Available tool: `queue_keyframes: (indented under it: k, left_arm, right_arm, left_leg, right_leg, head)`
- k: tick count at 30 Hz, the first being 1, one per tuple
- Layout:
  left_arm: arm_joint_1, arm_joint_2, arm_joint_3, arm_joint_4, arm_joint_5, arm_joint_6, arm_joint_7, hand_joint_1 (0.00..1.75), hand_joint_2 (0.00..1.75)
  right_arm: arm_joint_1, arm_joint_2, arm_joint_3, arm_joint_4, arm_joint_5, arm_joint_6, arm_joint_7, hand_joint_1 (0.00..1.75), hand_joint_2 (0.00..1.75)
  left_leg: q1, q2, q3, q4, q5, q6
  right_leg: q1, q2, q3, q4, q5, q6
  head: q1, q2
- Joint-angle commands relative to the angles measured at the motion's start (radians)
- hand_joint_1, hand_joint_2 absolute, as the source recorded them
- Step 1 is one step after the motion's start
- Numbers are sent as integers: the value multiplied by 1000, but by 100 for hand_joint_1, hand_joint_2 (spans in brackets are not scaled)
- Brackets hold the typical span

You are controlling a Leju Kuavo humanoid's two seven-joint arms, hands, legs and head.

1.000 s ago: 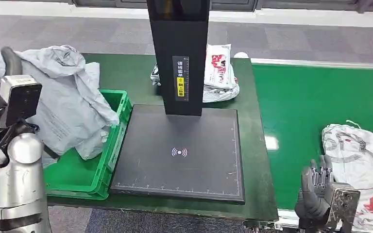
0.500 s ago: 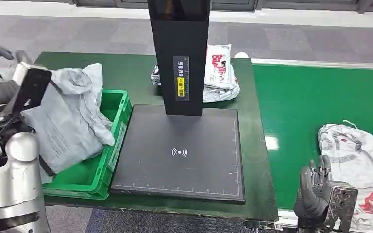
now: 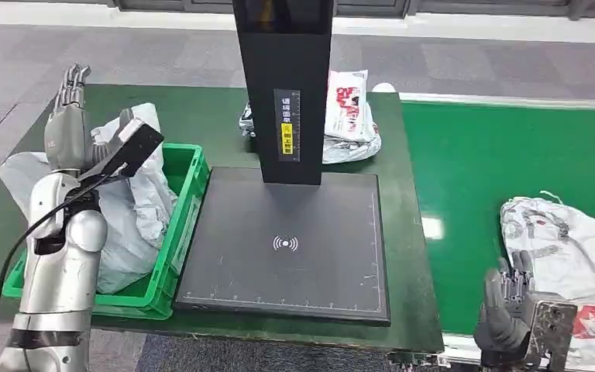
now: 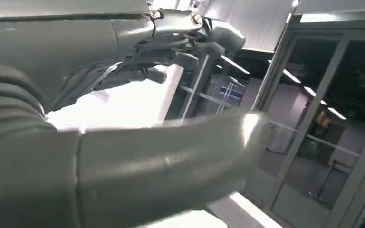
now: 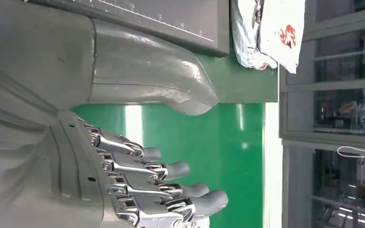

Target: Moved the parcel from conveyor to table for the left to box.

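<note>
**Parcel in the bin, both hands empty**

Parcel (image 3: pixel 128 225), grey, lies slumped in the green bin (image 3: pixel 177 232) on the counter (image 3: pixel 403 232). Left hand (image 3: pixel 67 116) is raised above it, fingers straight, holding nothing. Right hand (image 3: pixel 503 310) hovers spread by the conveyor (image 3: pixel 496 155), empty, white bags (image 3: pixel 565 248) beside it.

Grey parcel (image 3: pixel 128 225): thin, crinkled plastic film, soft sheen. Crate (image 3: pixel 172 246): green moulded plastic, slightly glossy. Scanner plate (image 3: pixel 287 244): matt black, smooth (fine white ruler marks along its edges). Conveyor belt (image 3: pixel 472 194): green, smooth, reflecting a light. White parcels (image 3: pixel 569 248): wrinkled printed plastic. Left arm (image 3: pixel 54 287): brushed silver metal.
</note>
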Motion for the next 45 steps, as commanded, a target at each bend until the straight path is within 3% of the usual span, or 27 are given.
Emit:
queue_keyframes:
  k: [1,10,15,16,21,25,32,45]
  left_arm:
    - [21,3,12,41,26,49,-22,0,0]
    - [31,-1,11,34,26,50,-22,0,0]
    - [206,-82,-23,-175,318,116,-262,0,0]
    - [261,-104,-49,-218,379,97,-295,0,175]
    - [425,-164,-180,-272,575,100,-387,0,175]
    - [527,-232,-205,-241,854,91,-492,0,175]
    - [531,-290,-245,-32,953,-19,-476,0,175]
    - [517,-292,-241,14,980,-64,-463,0,175]
  right_arm:
    - [-5,15,-69,30,-2,10,-3,0,175]
    - [-5,14,-70,31,-2,11,-4,0,175]
    - [-6,19,-87,36,7,11,-14,0,175]
    - [-6,18,-94,36,8,7,-15,0,175]
    - [-1,18,-127,21,6,-6,-19,0,175]
    - [0,9,-116,2,18,-33,-34,0,175]
    - [12,19,-122,-29,38,-45,-29,0,175]
    - [-2,16,-97,-34,65,-61,-32,0,175]
  left_leg:
    - [0,-2,2,-1,0,1]
    - [0,-2,2,-1,0,1]
    - [0,-1,3,-2,0,1]
    - [0,-1,5,-4,0,1]
    - [-1,-3,8,-5,-2,3]
    - [-3,-1,5,-3,-3,3]
    - [-4,-3,3,-2,-3,4]
    - [-3,-3,4,-2,-3,3]
  right_leg:
    - [0,-1,2,-1,0,0]
    - [0,-1,3,-1,0,0]
    - [0,1,3,-2,0,1]
    - [0,2,6,-5,0,1]
    - [-1,0,10,-7,-2,2]
    - [-3,1,6,-4,-2,2]
    - [-4,-2,4,-3,-3,3]
    - [-3,-1,6,-3,-3,3]
  head:
    - [0,0]
    - [0,0]
    - [0,0]
    - [0,0]
    - [0,0]
    - [0,0]
    - [0,0]
    - [0,0]
